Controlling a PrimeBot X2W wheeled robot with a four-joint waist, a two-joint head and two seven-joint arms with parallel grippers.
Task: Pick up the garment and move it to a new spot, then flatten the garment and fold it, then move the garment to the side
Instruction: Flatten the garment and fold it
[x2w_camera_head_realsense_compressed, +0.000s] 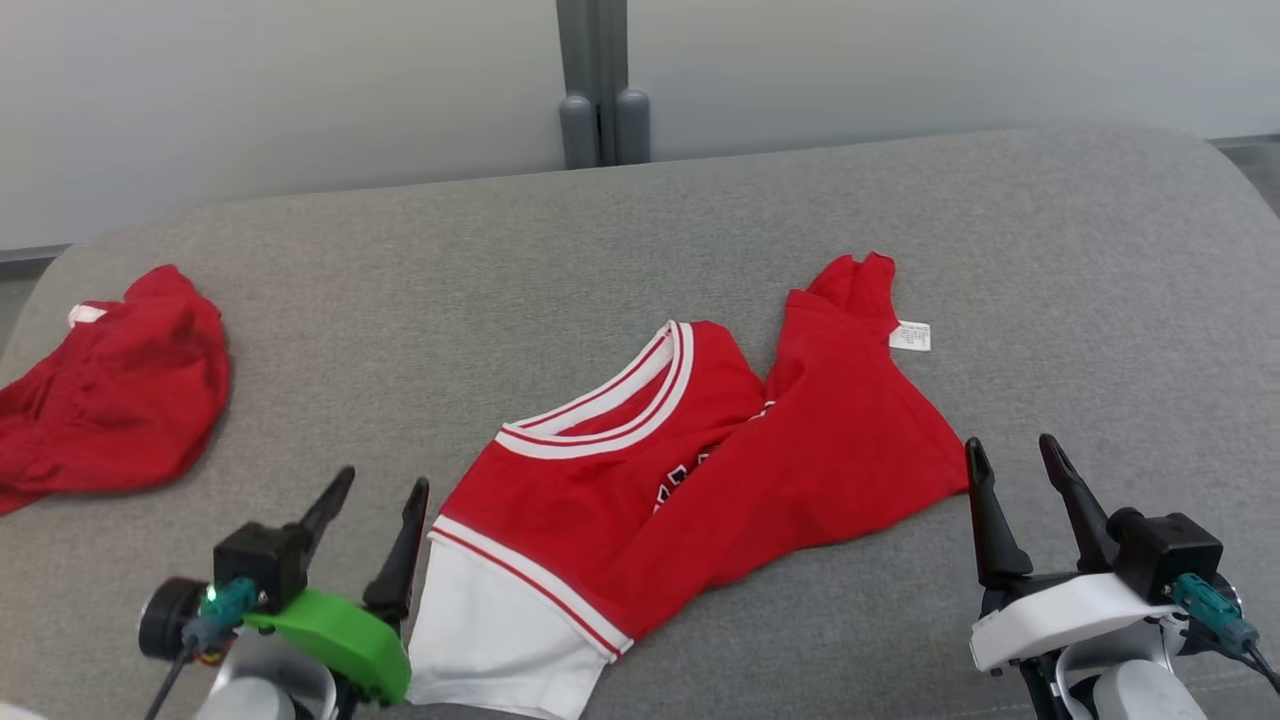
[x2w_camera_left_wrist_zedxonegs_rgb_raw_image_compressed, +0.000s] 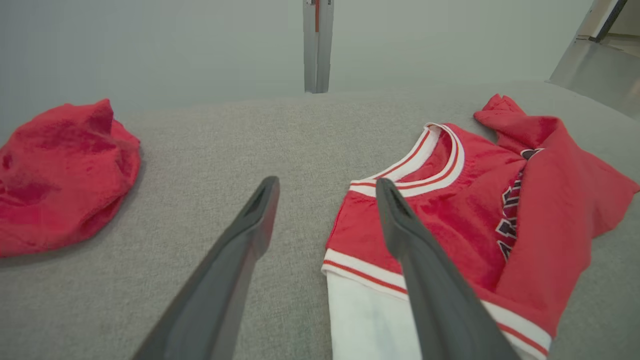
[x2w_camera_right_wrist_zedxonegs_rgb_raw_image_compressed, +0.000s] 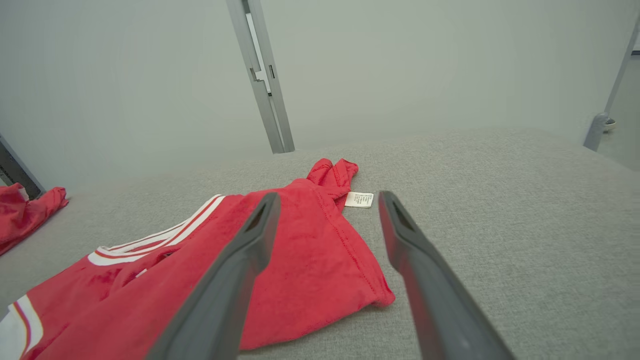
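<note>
The garment (x2w_camera_head_realsense_compressed: 700, 470) is a red T-shirt with a white-striped collar and a white sleeve, lying crumpled and partly folded over itself on the grey cushion (x2w_camera_head_realsense_compressed: 620, 250); a white care label (x2w_camera_head_realsense_compressed: 910, 336) sticks out at its far right. It also lies to the right in the left wrist view (x2w_camera_left_wrist_zedxonegs_rgb_raw_image_compressed: 465, 215) and to the left in the right wrist view (x2w_camera_right_wrist_zedxonegs_rgb_raw_image_compressed: 280, 270). My left gripper (x2w_camera_head_realsense_compressed: 385, 490) stands open just left of the white sleeve, holding nothing. My right gripper (x2w_camera_head_realsense_compressed: 1015, 455) is open beside the shirt's right edge, empty too.
A second red garment (x2w_camera_head_realsense_compressed: 105, 400) lies bunched at the cushion's far left (x2w_camera_left_wrist_zedxonegs_rgb_raw_image_compressed: 60, 175). A grey post (x2w_camera_head_realsense_compressed: 603, 80) rises behind the cushion against a pale wall. Bare grey cushion stretches at the back and on the right.
</note>
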